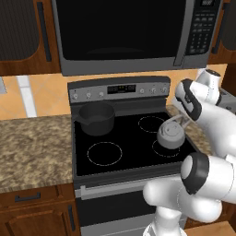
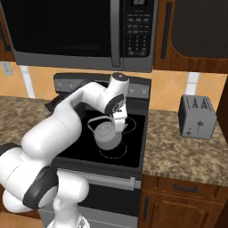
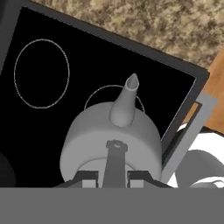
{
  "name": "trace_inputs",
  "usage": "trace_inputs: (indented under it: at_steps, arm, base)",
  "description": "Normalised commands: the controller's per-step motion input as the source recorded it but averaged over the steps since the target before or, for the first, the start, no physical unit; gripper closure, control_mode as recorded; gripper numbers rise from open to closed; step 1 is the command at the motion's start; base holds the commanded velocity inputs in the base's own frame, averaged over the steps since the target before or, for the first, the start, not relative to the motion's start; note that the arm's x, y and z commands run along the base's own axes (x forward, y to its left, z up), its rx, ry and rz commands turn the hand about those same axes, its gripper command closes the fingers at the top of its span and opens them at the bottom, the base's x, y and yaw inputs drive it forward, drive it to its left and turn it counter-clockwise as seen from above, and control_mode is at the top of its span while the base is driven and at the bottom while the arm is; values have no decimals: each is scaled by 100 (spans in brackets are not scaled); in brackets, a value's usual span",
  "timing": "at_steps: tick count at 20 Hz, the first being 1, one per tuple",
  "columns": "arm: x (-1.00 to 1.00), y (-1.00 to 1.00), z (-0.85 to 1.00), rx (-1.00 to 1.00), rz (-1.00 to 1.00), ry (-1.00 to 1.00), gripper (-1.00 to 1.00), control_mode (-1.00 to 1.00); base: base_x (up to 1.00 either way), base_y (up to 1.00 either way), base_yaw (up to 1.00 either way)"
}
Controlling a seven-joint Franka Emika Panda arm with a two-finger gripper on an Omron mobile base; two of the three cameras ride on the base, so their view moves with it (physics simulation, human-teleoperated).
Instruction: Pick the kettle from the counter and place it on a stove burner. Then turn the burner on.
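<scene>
We find the gripper (image 3: pixel 111 176) closed on the thin arched handle of the kettle (image 3: pixel 109 140), one finger at each side of the handle strip in the hand view. The kettle (image 1: pixel 170 135) hangs from that grip over the front right part of the black glass cooktop (image 1: pixel 124 143), above a small white burner ring (image 3: pixel 114 99) whose outline shows just behind the kettle body and under its spout. We cannot tell whether the kettle's base touches the glass or stands clear of it. In the right base view the kettle (image 2: pixel 106 135) sits under the wrist, above that small ring (image 2: pixel 113 153).

A wider white ring (image 1: pixel 104 153) lies at the front left of the cooktop, well apart from the kettle. A dark saucepan (image 1: pixel 96 118) stands on the rear left. The counter (image 1: pixel 34 147) runs to either side of the stove. On the right-hand stretch (image 2: pixel 187 153) a toaster (image 2: pixel 197 117) stands upright. A microwave (image 1: pixel 133 32) hangs above the stove's control panel.
</scene>
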Motion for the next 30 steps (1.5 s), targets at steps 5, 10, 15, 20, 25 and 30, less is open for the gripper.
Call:
trace_inputs:
  at_steps: [5, 10, 15, 20, 25, 30]
  arm:
    - [4, -18, -23, 3, -13, 1, 100, -100]
    - [0, -5, -23, 5, -9, 8, 100, -100]
    - [0, 0, -12, 7, -4, 5, 100, -100]
    - [2, 0, -9, 5, -1, 1, 100, -100]
    - [3, 0, -26, 2, -1, 1, 100, -100]
    - [6, -2, -25, 1, 0, 3, 100, -100]
  base:
    - [0, 0, 0]
    - [0, 0, 0]
    - [0, 0, 0]
    - [0, 0, 0]
    - [0, 0, 0]
    - [0, 0, 0]
